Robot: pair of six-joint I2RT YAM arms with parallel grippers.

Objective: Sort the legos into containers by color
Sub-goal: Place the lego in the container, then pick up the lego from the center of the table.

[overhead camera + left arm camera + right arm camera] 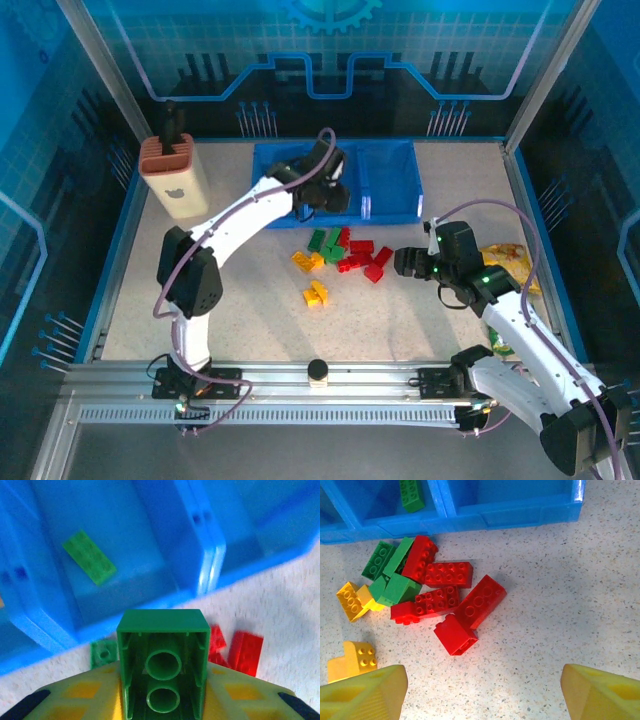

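Legos (345, 255) before the bin (390, 205)
The bin sits far and central on the table (250, 310), with a holder (175, 180) to its left. The pile lies just before its front wall. One lego (89, 556) lies in the middle compartment. A second lego (162, 650) sits in the left gripper (330, 195) above that wall. The right gripper (405, 262) is right of the pile, with a bag (510, 262) farther right.

Looks onto a speckled beige tabletop (240, 320) bordered by a blue rim (113, 250). Closes in behind with clear panels (400, 40) under blue light, printed with a grid and a gear outline (330, 12). Ends at a slotted aluminium rail (380, 410) along the near edge.
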